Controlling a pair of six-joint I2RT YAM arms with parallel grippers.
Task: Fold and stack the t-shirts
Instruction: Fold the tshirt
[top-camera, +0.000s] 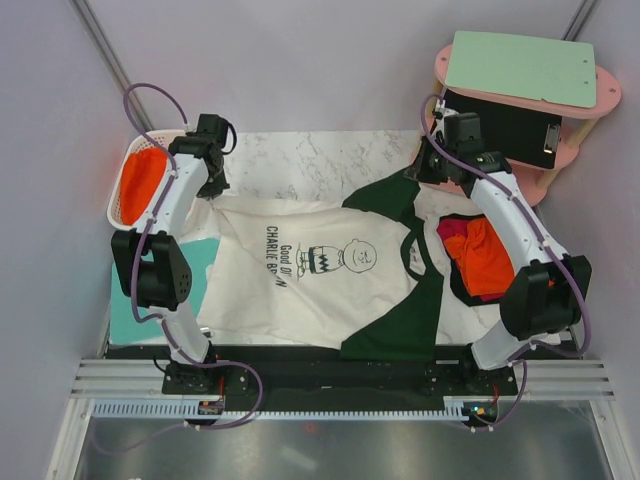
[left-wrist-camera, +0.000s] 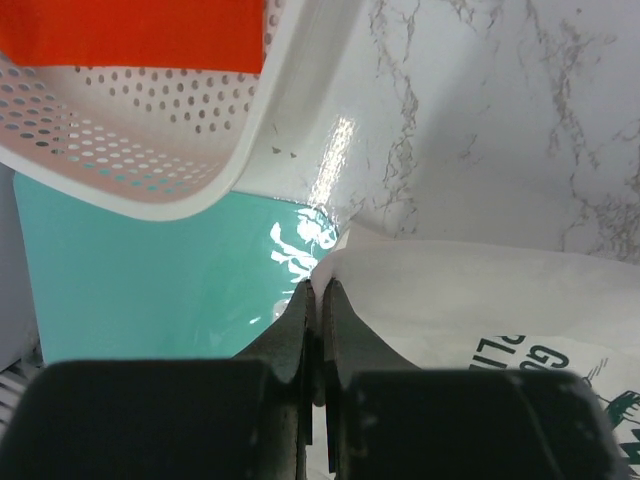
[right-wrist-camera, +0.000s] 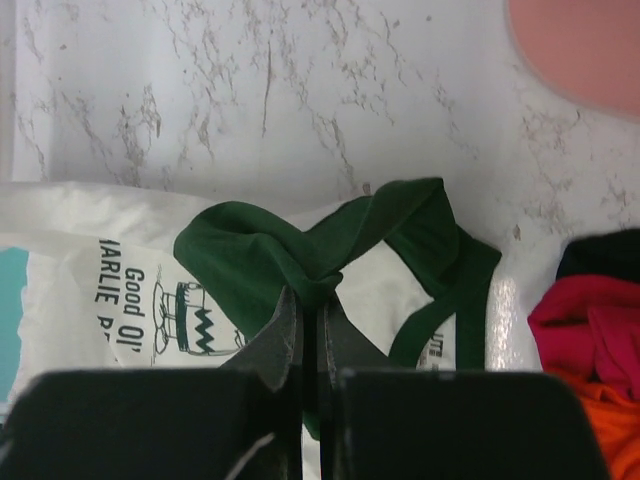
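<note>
The task looks barely begun. 1 cream-white cotton t-shirt with dark green sleeves and neck trim (top-camera: 330, 290) lies spread flat across the middle of the white marble table (top-camera: 300, 160), hem toward the left edge and collar toward the right, with no fold in it yet. The left gripper (left-wrist-camera: 320, 285) is closed on the shirt's far hem corner, and the right gripper (right-wrist-camera: 320, 295) is pinched shut on the bunched far green sleeve (right-wrist-camera: 260, 250). This reads as the start of a first fold, probably bringing the far side toward the near edge. No folded stack shows anywhere. A loose heap of red and orange garments (top-camera: 480, 258) sits near the right edge, and orange cloth (top-camera: 145, 175) fills the white perforated basket (top-camera: 112, 205) at the far-left corner, so most of the work seems undone.
</note>
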